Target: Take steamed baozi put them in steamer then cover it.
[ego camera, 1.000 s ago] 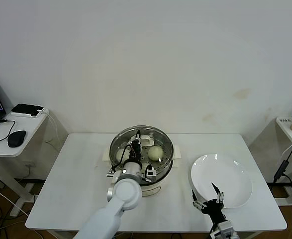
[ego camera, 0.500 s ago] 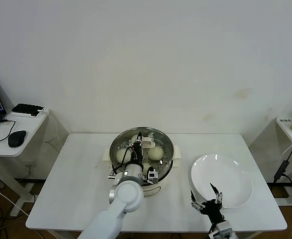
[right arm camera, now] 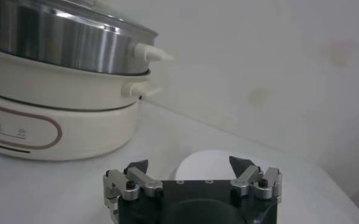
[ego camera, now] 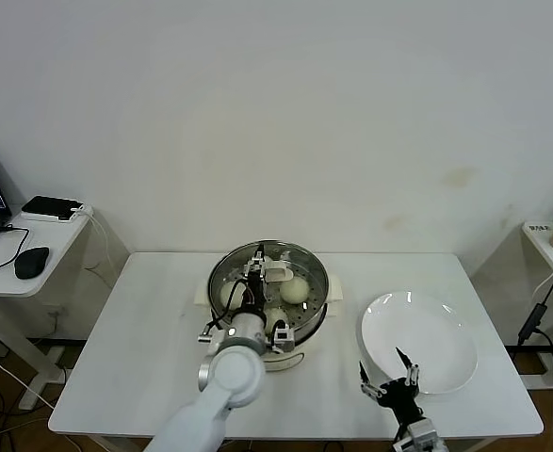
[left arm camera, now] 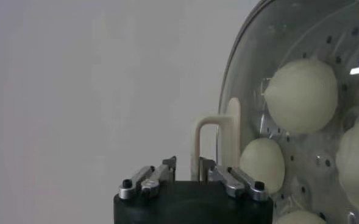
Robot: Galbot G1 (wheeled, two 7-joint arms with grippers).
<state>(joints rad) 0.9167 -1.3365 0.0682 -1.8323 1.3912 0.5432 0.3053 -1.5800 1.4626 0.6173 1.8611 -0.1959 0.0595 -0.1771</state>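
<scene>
Over the steamer, left gripper jaws now parted off cover handle, right gripper spread wide.

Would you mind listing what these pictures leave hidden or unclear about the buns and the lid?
- Head view: the left gripper and its arm hide part of the steamer, so not all baozi can be counted.
- Left wrist view: the cover and several baozi are cut off by the picture's edge.
- Right wrist view: the steamer's inside is hidden behind its wall.
</scene>
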